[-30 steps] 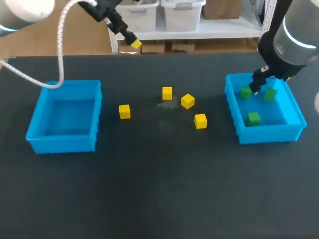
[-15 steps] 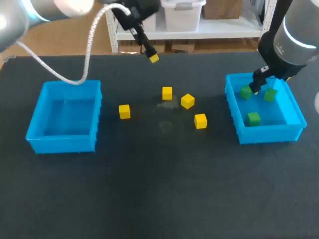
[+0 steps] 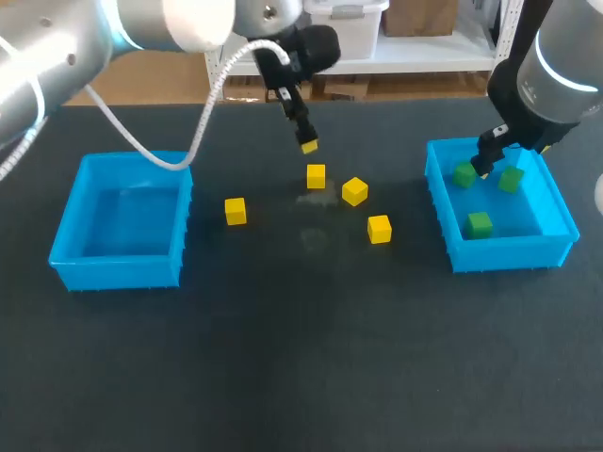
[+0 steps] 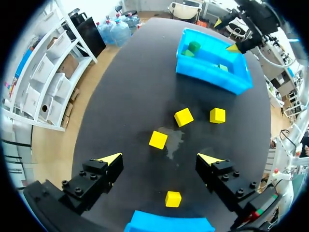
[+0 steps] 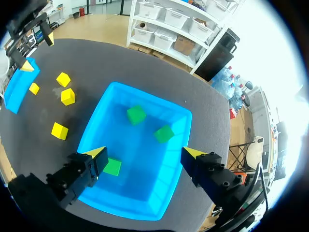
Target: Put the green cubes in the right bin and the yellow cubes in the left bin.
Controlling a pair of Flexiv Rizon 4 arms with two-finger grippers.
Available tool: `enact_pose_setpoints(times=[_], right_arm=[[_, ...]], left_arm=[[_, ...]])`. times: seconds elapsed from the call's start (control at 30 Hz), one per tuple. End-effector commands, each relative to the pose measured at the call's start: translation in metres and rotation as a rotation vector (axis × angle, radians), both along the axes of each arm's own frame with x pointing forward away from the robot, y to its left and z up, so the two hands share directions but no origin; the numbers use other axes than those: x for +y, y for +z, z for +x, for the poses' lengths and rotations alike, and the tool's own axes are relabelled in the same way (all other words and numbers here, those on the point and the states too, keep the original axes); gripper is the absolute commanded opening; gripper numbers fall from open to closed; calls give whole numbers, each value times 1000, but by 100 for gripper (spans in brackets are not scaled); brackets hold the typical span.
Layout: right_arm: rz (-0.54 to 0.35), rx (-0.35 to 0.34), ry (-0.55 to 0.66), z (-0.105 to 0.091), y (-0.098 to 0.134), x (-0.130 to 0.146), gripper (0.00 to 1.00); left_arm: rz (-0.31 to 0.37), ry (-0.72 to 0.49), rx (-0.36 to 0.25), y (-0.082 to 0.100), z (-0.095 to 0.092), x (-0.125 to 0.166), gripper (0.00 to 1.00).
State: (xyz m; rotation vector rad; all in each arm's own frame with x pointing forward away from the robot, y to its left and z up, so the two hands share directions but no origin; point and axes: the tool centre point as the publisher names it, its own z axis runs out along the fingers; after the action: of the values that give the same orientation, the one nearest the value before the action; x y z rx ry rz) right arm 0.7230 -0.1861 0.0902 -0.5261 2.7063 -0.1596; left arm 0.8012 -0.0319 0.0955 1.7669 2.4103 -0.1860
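The right bin (image 3: 509, 252) sits on the dark table (image 3: 301, 358), and all three green cubes are inside it. The first green cube (image 3: 464, 174) and the second green cube (image 3: 511, 179) lie toward its far wall. The third green cube (image 3: 480, 223) lies alone nearer its front wall.

The right gripper (image 5: 146, 153) hangs just above this bin, over the gap between the two far cubes. Its fingers are spread wide and hold nothing.

The yellow cubes are all outside the right bin, loose on the table on its inward side. The nearest yellow cube (image 3: 379, 229) is close to the bin's side wall but apart from it. The tilted yellow cube (image 3: 354, 191) comes next, then the third yellow cube (image 3: 316, 176). The farthest yellow cube (image 3: 236, 211) lies well away from the right bin.

The left bin (image 3: 118, 266) is further off still, across the table from the right bin, and I see no cube in it.

The left gripper (image 4: 161, 158) hovers above the table near the third yellow cube. Its jaws are released and empty, touching no cube.
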Motion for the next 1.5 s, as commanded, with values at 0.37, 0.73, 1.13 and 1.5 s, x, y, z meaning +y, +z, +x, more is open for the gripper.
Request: enact_pose_setpoints(times=[0.37, 0.73, 1.13, 1.5], right_arm=[[0, -5, -1, -2, 0, 0, 100], [0, -5, -1, -2, 0, 0, 100], [0, -5, -1, -2, 0, 0, 100], [0, -5, -1, -2, 0, 0, 100]], left_arm=[[103, -58, -14, -36, -20, -12, 100], [184, -129, -62, -63, -22, -18, 100], [188, -111, -24, -83, -10, -19, 100], [178, -115, -10, -87, 12, -23, 100]])
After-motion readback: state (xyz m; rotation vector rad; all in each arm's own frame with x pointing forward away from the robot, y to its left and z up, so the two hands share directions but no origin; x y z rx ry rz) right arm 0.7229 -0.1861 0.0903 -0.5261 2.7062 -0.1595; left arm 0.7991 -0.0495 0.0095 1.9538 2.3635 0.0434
